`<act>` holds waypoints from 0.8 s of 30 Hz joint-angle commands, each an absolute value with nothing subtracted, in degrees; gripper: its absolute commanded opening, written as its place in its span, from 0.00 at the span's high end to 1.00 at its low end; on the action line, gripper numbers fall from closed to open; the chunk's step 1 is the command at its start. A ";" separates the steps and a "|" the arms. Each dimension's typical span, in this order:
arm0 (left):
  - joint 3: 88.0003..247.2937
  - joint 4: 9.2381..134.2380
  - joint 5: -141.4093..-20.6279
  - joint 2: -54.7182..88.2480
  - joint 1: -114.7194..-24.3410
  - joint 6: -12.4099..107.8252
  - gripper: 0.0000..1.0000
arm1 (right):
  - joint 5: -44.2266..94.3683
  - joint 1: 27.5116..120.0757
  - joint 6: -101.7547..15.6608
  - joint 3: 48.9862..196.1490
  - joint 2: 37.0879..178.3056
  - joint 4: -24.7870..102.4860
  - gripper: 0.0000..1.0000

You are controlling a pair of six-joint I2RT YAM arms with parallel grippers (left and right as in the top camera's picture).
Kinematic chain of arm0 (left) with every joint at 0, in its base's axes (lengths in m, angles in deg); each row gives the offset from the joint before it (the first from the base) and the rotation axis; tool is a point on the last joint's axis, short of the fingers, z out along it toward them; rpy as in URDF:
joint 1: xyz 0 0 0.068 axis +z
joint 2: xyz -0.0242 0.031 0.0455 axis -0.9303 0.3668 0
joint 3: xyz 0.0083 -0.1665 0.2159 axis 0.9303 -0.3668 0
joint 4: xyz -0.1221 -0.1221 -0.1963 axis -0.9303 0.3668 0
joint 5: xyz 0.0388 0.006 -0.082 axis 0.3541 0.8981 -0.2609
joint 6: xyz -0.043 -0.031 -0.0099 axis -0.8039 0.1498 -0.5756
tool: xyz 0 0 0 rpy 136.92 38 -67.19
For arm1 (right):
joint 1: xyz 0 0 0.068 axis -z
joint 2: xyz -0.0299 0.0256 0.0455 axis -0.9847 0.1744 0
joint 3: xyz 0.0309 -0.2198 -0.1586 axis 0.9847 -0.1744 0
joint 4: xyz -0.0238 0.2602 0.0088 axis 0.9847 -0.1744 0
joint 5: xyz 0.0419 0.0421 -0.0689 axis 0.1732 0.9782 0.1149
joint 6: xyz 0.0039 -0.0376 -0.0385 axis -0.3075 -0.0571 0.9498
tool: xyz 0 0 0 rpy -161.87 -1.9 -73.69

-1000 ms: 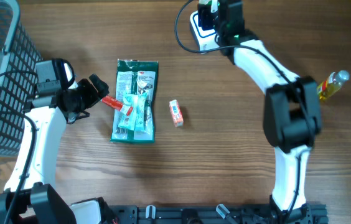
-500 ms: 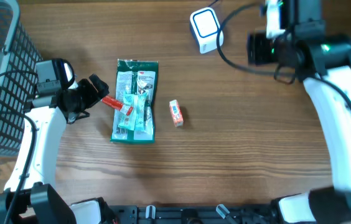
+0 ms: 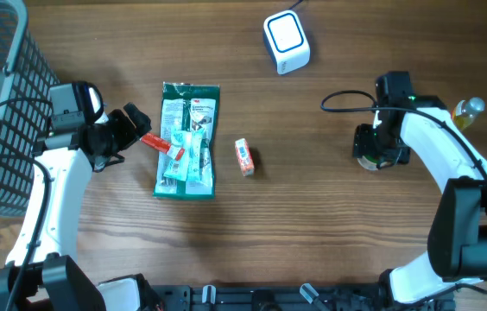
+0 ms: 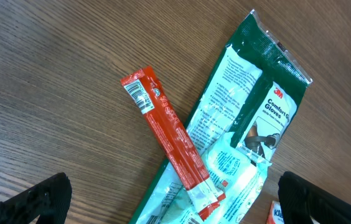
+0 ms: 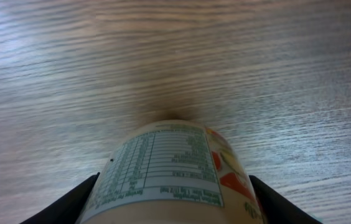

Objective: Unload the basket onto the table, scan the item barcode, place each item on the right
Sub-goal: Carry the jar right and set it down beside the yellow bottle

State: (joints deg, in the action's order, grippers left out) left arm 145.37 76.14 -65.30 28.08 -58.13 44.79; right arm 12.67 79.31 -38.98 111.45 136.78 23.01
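Two hands are seen. The right hand (image 3: 371, 149) is clamped on a round tub (image 5: 174, 168) with a printed paper label, over the woodgrain bench (image 3: 313, 225), well apart from the white rounded scanner (image 3: 286, 41). The left hand (image 3: 129, 130) is spread wide and empty, just beside a glossy red stick sachet (image 4: 169, 140) laid across a green plastic glove pack (image 4: 250, 118).

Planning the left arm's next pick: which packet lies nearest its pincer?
The red stick packet, lying partly on the green glove pack; the small box lies beyond both.
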 commanded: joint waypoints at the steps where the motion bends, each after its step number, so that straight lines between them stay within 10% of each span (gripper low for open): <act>1: 145.94 75.97 -65.57 27.73 -58.09 44.46 0.00 | 11.92 80.10 -39.79 109.16 136.49 24.50 0.62; 4: 145.94 75.97 -65.57 27.73 -58.09 44.46 0.00 | 11.62 80.10 -39.62 108.35 136.49 25.59 0.00; 15: 145.94 75.97 -65.57 27.73 -58.09 44.46 0.00 | 18.85 79.73 -39.70 136.55 134.90 9.90 0.01; 17: 145.94 75.97 -65.57 27.73 -58.09 44.46 0.00 | 28.21 79.64 -39.86 137.44 134.83 9.77 0.24; 20: 145.94 75.97 -65.57 27.73 -58.09 44.46 0.00 | 32.29 78.44 -41.01 135.04 135.03 11.06 0.85; 24: 145.94 75.97 -65.57 27.73 -58.09 44.46 0.00 | 31.92 74.94 -44.47 126.32 135.07 18.49 0.96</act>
